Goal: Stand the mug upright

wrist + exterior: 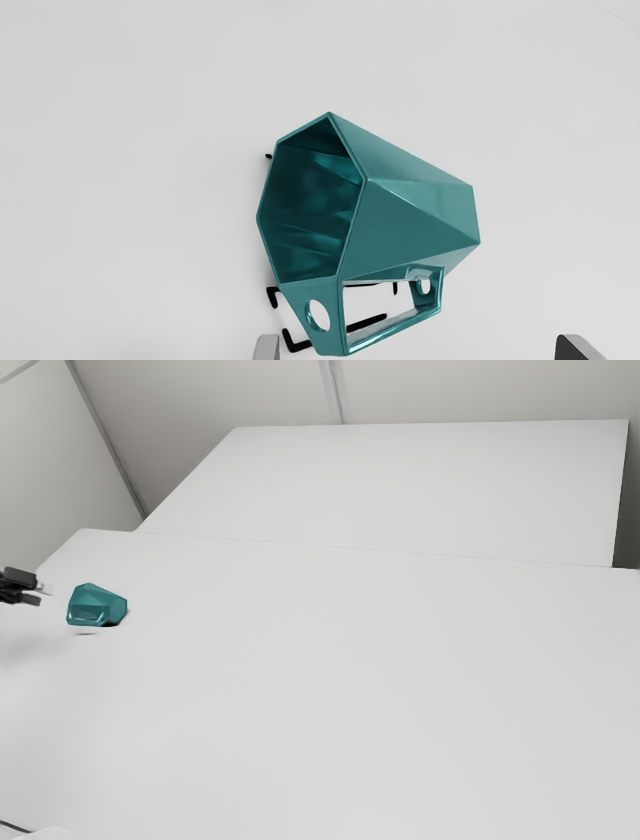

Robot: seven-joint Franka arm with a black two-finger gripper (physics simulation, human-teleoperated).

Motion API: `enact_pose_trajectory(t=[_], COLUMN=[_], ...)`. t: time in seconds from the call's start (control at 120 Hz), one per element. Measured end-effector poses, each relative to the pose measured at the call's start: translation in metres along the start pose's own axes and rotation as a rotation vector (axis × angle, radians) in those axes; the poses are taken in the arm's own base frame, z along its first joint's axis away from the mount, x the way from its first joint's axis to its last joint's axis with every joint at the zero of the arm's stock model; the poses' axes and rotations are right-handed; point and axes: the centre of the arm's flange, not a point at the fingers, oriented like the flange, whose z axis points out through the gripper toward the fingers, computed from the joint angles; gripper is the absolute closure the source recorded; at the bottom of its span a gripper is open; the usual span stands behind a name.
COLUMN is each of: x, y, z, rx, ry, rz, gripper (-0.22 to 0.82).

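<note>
Mug [410, 220], teal, many-sided, lying on its side on the white table [350, 690]. Not upright. Wrist view looks partly into the wide mouth; inside, faceted inner walls in dark teal, shaded deepest near the rim [258, 218], with lighter patches farther in. Body tapers from mouth to a narrower base.

Handle [330, 342]: angular loop on the side of the body toward the gripper [41, 595]. Round hole through the arm of the handle by the mouth, a smaller one through the arm nearer the base. Table shows through the loop.

Short black marks [367, 322] on or near the table around the handle, some seen through it. Cannot tell what they are.

Gripper set wide, its fingers [266, 349] well apart, nothing held between them. Mug lies ahead of the fingertips; the handle's near corner sits closer to one finger than to the other.

Exterior view: gripper at that view's left edge, mug just beside it toward the exterior view's right, a gap between. Beyond the table, a second pale surface [400, 485]. At the near left corner of that view, a thin black cord [14, 826] and part of a pale rounded object [52, 834].
</note>
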Motion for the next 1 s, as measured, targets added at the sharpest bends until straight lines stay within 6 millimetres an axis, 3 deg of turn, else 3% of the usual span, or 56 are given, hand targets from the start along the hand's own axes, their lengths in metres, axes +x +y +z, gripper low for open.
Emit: enact_pose_trajectory(t=[0.233, 0.483, 0.767, 1.0], x=[0.004, 0.001, 0.006, -0.002], y=[-0.013, -0.028, -0.029, -0.032], z=[0.031, 0.043, 0.064, 0.088], rx=[-0.033, -0.026, -0.072, -0.114], ry=[0.065, 0.125, 0.218, 0.243], rz=[0.070, 0.105, 0.123, 0.100], gripper=[0.00, 0.00, 0.00, 0.00])
